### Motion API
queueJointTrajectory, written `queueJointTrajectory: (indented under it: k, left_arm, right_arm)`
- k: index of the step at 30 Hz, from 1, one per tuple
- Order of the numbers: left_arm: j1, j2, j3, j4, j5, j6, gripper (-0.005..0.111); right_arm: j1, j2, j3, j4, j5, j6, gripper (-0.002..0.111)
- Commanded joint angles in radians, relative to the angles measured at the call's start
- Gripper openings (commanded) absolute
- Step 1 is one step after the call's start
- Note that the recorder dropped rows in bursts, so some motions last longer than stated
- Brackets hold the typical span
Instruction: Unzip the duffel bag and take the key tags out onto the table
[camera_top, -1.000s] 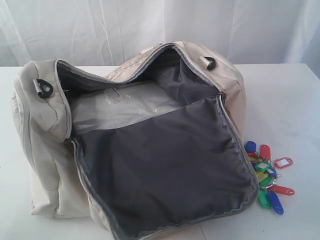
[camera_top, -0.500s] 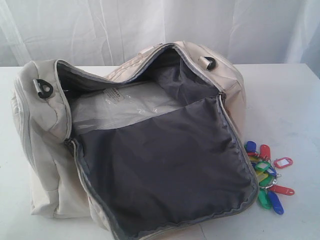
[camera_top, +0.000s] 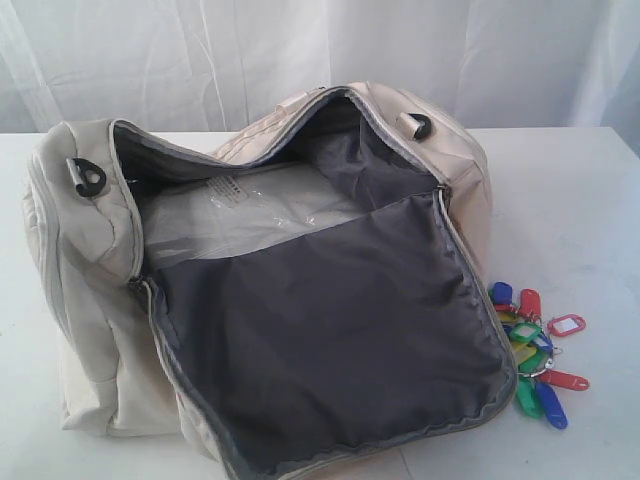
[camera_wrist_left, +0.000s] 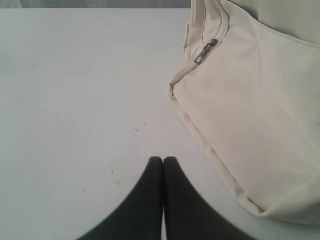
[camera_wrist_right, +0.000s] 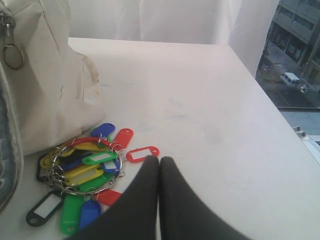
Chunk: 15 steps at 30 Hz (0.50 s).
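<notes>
Key tags (camera_top: 530, 355) are being supported by the table (camera_top: 575, 200), four o'clock from the duffel bag (camera_top: 90, 300). Left gripper (camera_wrist_left: 162, 160) and right gripper (camera_wrist_right: 159, 159) are being held closed, empty.

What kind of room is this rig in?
Probably a lab or test room on an upper floor, not a home: a bare white table, a white curtain backdrop, and a window overlooking a street and buildings below.

No legible text. A clear plastic sheet (camera_top: 250, 215) inside the duffel bag (camera_top: 90, 310) bears a small dark print block, unreadable. Key tags (camera_wrist_right: 85, 172), just beside the right gripper (camera_wrist_right: 159, 159): label windows blank.
</notes>
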Motion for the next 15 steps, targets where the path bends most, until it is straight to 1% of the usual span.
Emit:
queueJointTrajectory:
  k: [1,15]
  left_arm:
    - [-0.008,-0.005,0.003,-0.008,-0.005,-0.004,0.0]
    - [-0.008,-0.005,0.003,-0.008,-0.005,-0.004,0.0]
  right_arm:
    - [-0.008,-0.006,0.007,0.0,0.0,0.003,0.0]
    - [-0.008,-0.006,0.007,0.0,0.0,-0.004,0.0]
